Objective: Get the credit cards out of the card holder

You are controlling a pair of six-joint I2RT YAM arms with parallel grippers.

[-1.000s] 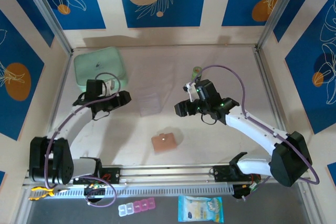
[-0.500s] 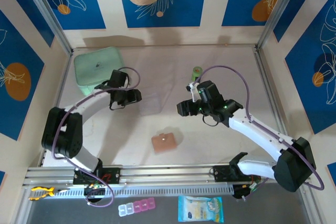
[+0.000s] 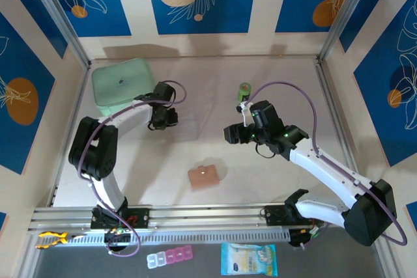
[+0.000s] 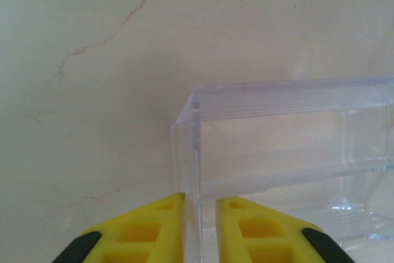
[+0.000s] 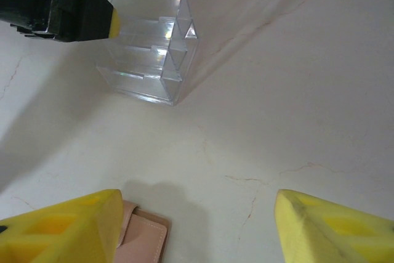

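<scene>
Left arm (image 3: 124, 115) rises from its near-left base, bends sharply at the elbow, and the forearm runs far and right toward mid-table. Left gripper (image 3: 161, 122) points down, wrist level. Its yellow fingers (image 4: 154, 229) stand almost together, a thin slit between them, pinched on one wall of a clear box (image 4: 277, 133). Right arm (image 3: 326, 164) sweeps from the near-right base in a long arc, far and left. Right gripper (image 3: 231, 135) is tilted down toward the left, jaws spread wide, nothing between the fingertips (image 5: 68, 226).
</scene>
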